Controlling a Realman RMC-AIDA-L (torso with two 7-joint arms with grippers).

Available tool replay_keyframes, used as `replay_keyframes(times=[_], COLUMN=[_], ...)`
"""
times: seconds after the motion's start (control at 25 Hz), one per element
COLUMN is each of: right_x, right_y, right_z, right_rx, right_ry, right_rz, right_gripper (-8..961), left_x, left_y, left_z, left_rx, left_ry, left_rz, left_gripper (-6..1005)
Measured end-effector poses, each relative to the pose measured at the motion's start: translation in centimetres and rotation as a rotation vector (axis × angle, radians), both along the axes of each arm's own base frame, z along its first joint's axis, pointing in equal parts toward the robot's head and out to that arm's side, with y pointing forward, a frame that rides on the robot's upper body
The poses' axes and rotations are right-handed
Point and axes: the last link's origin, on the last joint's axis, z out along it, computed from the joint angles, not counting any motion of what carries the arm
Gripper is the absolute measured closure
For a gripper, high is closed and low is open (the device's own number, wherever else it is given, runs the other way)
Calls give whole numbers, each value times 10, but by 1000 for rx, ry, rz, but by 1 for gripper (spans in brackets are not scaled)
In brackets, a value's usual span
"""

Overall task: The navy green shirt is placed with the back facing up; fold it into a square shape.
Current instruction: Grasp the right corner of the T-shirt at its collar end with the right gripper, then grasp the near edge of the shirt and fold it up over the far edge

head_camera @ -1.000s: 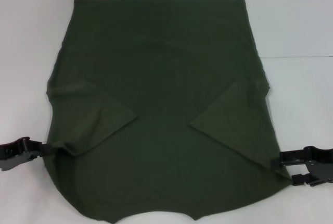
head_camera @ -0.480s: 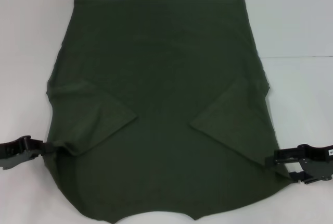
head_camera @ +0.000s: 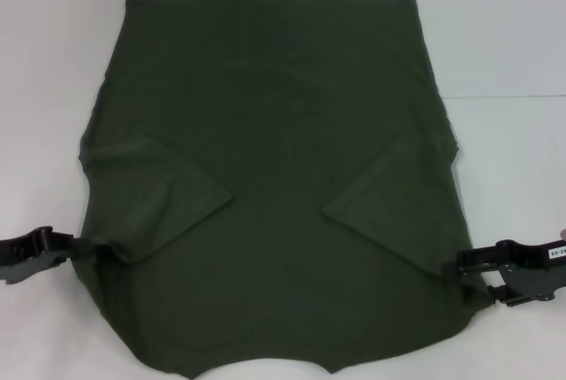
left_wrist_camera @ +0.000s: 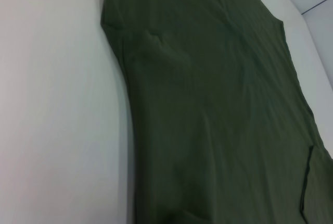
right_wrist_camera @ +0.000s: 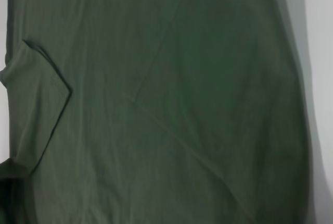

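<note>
On white table [head_camera: 53, 62], navy green shirt [head_camera: 274, 177] flat, left gripper [head_camera: 466, 265] jaws pinching its side, right gripper jaws open at the other.

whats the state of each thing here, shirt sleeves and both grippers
dark olive-green cotton short-sleeved shirt: spread flat on the white table, plain side up, body not yet folded
left sleeve: folded inward onto the body
right sleeve: folded inward onto the body
left gripper: at the shirt's left edge, jaws shut on the fabric
right gripper: at the shirt's right edge, jaws open
</note>
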Motion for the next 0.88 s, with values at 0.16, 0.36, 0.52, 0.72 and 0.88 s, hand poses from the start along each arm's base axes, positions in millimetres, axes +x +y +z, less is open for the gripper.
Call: replay_keyframes(times=[0.16, 0.36, 0.52, 0.72, 0.88], right_x=[0, 0, 0, 0, 0], right_y=[2, 2, 3, 3, 4], right_z=[2, 4, 6, 6, 6], right_rx=[5, 7, 7, 7, 9], right_ry=[-3, -6, -7, -7, -7], right_rz=[-11, -11, -8, -8, -8], right_gripper=[94, 192, 271, 547, 629], left_x=[1, 1, 1, 1, 1], left_y=[1, 1, 1, 1, 1], left_z=[0, -1, -1, -1, -1], left_rx=[4, 7, 9, 10, 12], left_ry=[-1, -8, -8, -8, -9], left_rz=[-5, -8, -9, -10, -12], left_gripper=[971, 971, 971, 971, 971])
